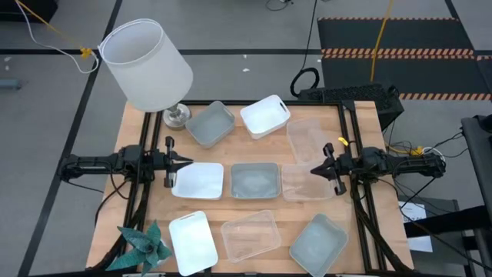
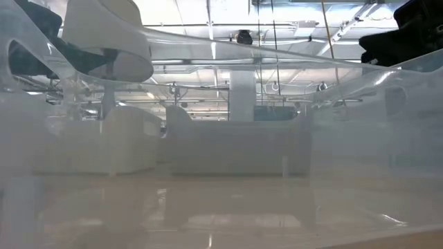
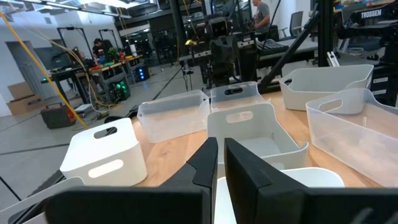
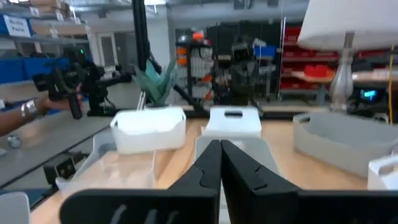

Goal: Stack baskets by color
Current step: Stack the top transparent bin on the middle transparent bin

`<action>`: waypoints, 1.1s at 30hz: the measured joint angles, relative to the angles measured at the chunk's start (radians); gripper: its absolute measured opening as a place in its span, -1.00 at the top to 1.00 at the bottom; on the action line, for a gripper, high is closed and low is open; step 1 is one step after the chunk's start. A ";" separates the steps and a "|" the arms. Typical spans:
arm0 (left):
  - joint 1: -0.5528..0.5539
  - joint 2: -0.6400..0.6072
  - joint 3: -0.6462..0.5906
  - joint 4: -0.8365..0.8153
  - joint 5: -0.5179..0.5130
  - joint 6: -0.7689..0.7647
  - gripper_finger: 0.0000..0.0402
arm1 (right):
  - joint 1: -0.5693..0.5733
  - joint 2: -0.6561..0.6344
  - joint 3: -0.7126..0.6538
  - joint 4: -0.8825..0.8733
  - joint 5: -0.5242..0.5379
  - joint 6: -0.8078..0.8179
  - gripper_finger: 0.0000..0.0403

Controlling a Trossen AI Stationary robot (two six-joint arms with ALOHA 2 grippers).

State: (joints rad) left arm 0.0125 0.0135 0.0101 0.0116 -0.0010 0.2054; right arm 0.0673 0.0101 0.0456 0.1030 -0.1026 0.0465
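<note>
Both pairs of jaws are closed and hold nothing: the left gripper (image 1: 188, 164) shows only a thin slit between its fingers, and the right gripper (image 1: 314, 170) is pressed fully together. The left one points at the edge of the middle white basket (image 1: 198, 181), the right one sits over the clear basket (image 1: 306, 183) at the row's other end, with a grey basket (image 1: 254, 181) between those two.

All nine baskets lie singly on the desk (image 1: 142, 131), none stacked. At the back stand another grey one (image 1: 210, 124), a white one (image 1: 265, 115) and a clear one (image 1: 306, 135). Along the front lie a white (image 1: 192, 241), a clear (image 1: 250, 235) and a grey (image 1: 318, 244).

The low view looks through a clear wall, probably the front clear basket's, so little else can be read there.

A white lampshade (image 1: 146, 63) leans over the desk's back-left corner, and a teal plant (image 1: 142, 248) sits at the front-left.
</note>
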 joint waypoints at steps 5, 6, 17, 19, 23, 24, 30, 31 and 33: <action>0.000 0.000 0.000 0.000 0.000 0.000 0.84 | 0.000 0.018 0.025 -0.012 0.026 0.026 1.00; 0.000 0.000 0.000 0.000 0.000 0.000 0.84 | 0.000 0.026 0.038 -0.008 0.026 0.027 1.00; 0.000 0.000 -0.001 0.010 -0.001 0.000 0.84 | 0.000 0.173 0.193 -0.019 0.027 0.064 1.00; 0.000 0.000 -0.001 0.011 -0.001 0.000 0.84 | 0.000 0.205 0.235 -0.034 0.027 0.065 1.00; 0.000 0.000 -0.001 0.012 -0.002 0.000 0.84 | 0.000 0.268 0.342 -0.105 0.027 0.065 1.00; 0.000 0.000 -0.001 0.012 -0.002 0.000 0.84 | 0.000 0.284 0.374 -0.135 0.027 0.065 1.00; 0.000 0.000 -0.001 0.013 -0.002 0.000 0.84 | 0.000 0.372 0.582 -0.305 0.061 0.052 1.00; 0.000 0.000 -0.001 0.013 -0.002 0.000 0.84 | 0.000 0.386 0.617 -0.337 0.081 0.046 1.00; 0.000 0.000 -0.001 0.013 -0.002 0.000 0.84 | 0.000 0.412 0.684 -0.402 0.126 0.033 1.00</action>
State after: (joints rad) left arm 0.0128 0.0135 0.0093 0.0250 -0.0025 0.2050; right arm 0.0673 0.4222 0.7293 -0.2993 0.0237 0.0800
